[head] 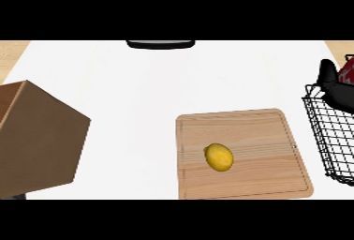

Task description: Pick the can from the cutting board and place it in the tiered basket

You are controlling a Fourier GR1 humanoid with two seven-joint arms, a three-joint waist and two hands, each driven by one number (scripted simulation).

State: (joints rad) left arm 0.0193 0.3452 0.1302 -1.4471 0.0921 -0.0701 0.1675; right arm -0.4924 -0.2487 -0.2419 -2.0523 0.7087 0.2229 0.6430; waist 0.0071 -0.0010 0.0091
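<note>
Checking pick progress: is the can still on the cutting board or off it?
Off. The cutting board carries only a lemon; the right hand holds a red object above the wire basket.

Table (138, 84) middle wide open; box (38, 140) blocks left, wire basket (332, 136) blocks right, lemon (218, 157) sits mid cutting board (242, 183).

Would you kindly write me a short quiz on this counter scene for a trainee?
1. Which fruit lies on the cutting board?
2. The right hand holds the can over: A) the brown box, B) the wire basket, C) the cutting board.
3. True or false: the left hand is in view.
Key: 1 the lemon; 2 B; 3 false.
</note>
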